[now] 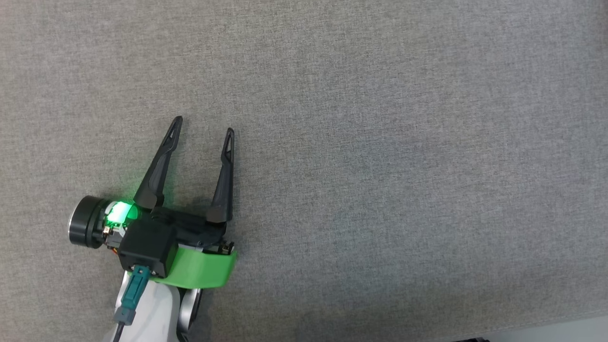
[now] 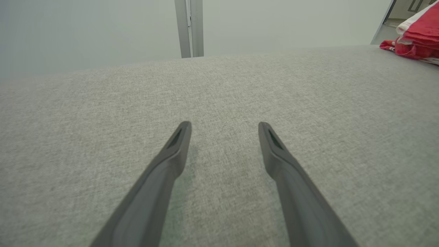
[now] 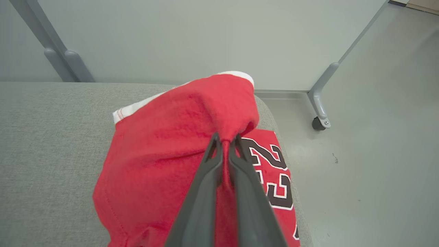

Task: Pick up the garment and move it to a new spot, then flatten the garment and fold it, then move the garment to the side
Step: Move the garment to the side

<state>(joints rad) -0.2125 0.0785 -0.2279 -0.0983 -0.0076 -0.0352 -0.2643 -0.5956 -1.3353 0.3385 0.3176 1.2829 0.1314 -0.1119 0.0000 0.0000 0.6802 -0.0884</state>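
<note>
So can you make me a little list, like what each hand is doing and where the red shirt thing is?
Garment: red with white trim and black numbers, bunched at the corner of the grey padded surface
Right hand: shut, pinching a fold of the garment
Left hand: open and empty, over bare grey padding, away from the garment
Beside the garment: pale floor

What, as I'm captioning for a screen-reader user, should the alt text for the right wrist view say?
The right gripper, its two dark fingers shut, pinches a raised fold of a red fleece garment with white trim and black-and-white numerals. The garment lies at the corner of a grey woven fabric surface, with pale floor beyond.
</note>
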